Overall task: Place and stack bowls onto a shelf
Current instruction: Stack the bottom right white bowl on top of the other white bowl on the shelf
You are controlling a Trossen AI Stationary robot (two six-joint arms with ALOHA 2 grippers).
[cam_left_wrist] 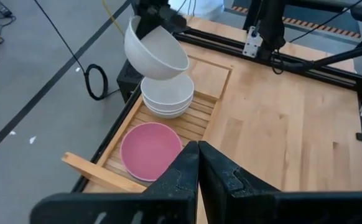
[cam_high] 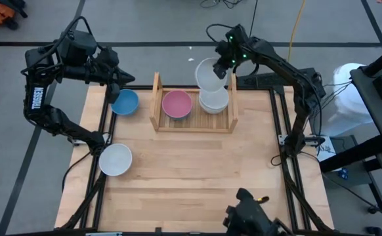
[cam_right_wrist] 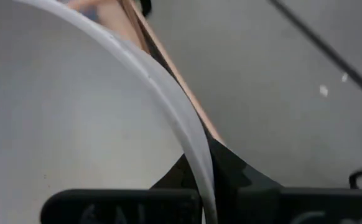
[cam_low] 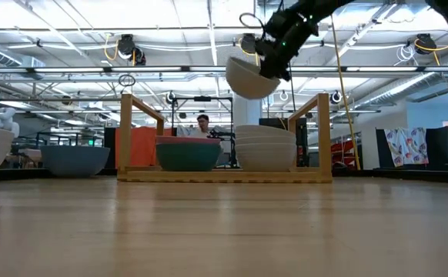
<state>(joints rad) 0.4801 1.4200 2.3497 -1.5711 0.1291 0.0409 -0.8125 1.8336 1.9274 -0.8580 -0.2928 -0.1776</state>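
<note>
seated person [cam_low: 203, 123] beyond wooden table [cam_high: 197, 177]

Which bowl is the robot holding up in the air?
Find the wooden shelf at the table's far edge. Over its stack of white bowls, the right gripper holds a white bowl. It is the only bowl tilted and off the ground.

table [cam_high: 197, 177]: blue bowl [cam_high: 125, 102], white bowl [cam_high: 115, 159], shelf [cam_high: 194, 124] | shelf: pink bowl [cam_high: 176, 104], white stack [cam_high: 214, 100]
</note>
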